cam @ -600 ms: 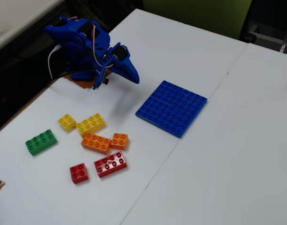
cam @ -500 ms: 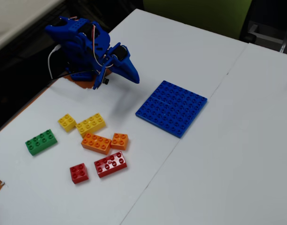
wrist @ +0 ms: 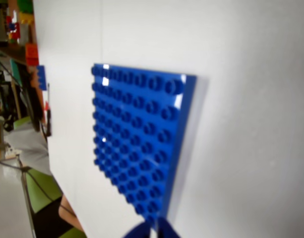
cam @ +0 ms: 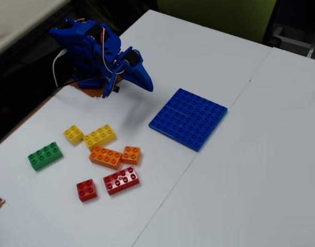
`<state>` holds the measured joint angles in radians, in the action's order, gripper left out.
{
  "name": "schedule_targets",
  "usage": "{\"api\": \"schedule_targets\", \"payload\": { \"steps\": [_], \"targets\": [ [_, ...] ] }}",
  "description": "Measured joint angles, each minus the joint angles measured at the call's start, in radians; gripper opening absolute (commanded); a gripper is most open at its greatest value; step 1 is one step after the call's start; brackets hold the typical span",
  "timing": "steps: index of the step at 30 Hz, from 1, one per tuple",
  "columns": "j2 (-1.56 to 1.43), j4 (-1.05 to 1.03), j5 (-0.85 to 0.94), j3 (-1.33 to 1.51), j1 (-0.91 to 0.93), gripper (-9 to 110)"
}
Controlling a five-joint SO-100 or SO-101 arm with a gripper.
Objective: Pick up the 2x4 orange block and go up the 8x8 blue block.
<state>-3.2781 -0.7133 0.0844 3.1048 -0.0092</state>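
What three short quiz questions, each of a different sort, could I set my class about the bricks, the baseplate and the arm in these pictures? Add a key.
1. True or false: the 2x4 orange block already sits on the 8x8 blue block.
2. Which brick lies touching or nearly touching the 2x4 orange block's right end in the fixed view? A) the green brick B) the small orange brick C) the small red brick
3. Fill in: the gripper is holding ____.

Key:
1. False; it lies on the white table, left of the baseplate.
2. B, the small orange brick; the green brick and small red brick lie apart.
3. Nothing; the arm is folded near its base.
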Motion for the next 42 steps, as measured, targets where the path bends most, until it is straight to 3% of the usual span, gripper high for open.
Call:
{"api": "schedule_targets", "payload": {
  "steps": [7, 10, 14, 19, 25, 35, 42],
  "targets": [
    [0.000, 0.000, 0.002, 0.000, -0.006, 4],
    [0.000, 0.023, 0.043, 0.002, -0.006, 0],
    [0.000, 0.109, 0.419, 0.002, -0.006, 1],
    [0.000, 0.120, 0.976, 0.002, -0.005, 14],
    [0.000, 0.069, 1.396, 0.002, 0.025, 15],
    [0.018, -0.104, 1.778, -0.021, 0.106, 18],
    [0.522, -0.261, 1.936, -0.416, 0.204, 21]
  ]
}}
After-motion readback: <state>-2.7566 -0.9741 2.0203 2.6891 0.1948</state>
